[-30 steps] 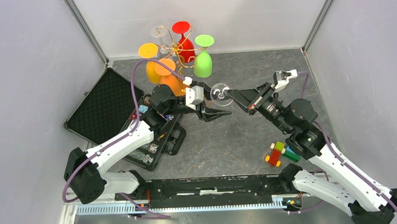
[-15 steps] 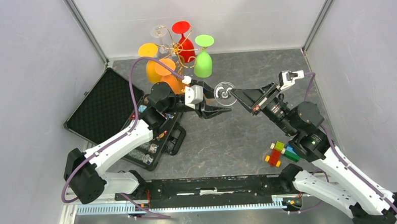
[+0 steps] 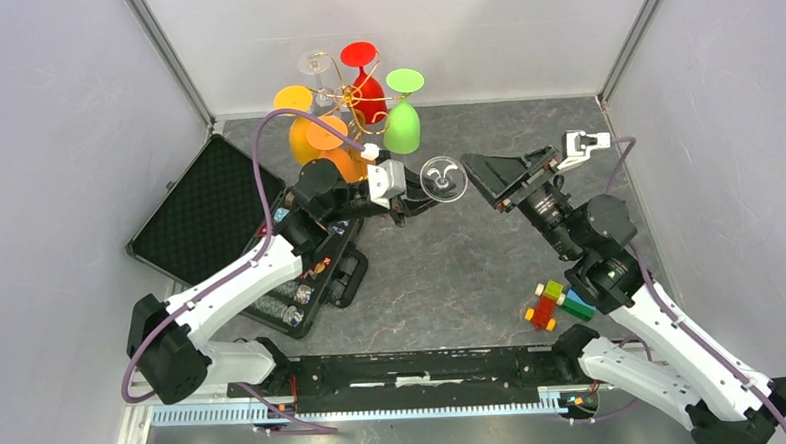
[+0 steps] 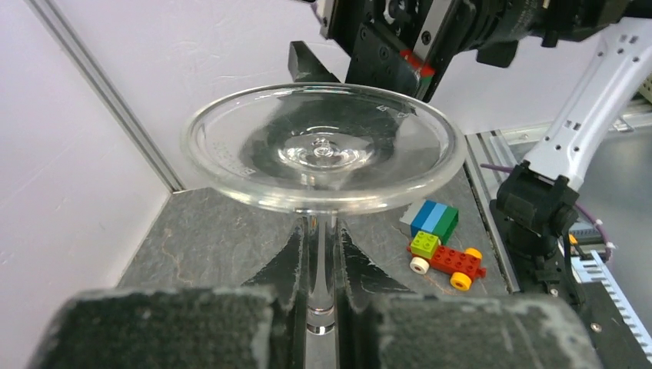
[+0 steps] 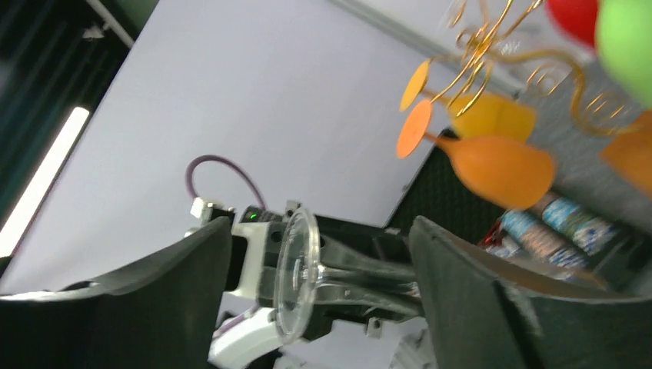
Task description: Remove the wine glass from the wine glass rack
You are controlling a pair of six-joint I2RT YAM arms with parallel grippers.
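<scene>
The wine glass [image 3: 442, 179] is clear, with a round flat foot and a thin stem. It is off the rack, in the air above the surface, its stem pinched between the fingers of the left tool [image 4: 323, 261]; its bowl is hidden. The wine glass rack [image 3: 349, 114], a gold wire tree with curled arms, stands near the far-left corner with coloured glasses [image 3: 402, 127] hanging upside down.

Left pincer [image 3: 420, 195] clamped wine glass [image 3: 442, 178]; right pincer [image 3: 484, 174] released.
</scene>
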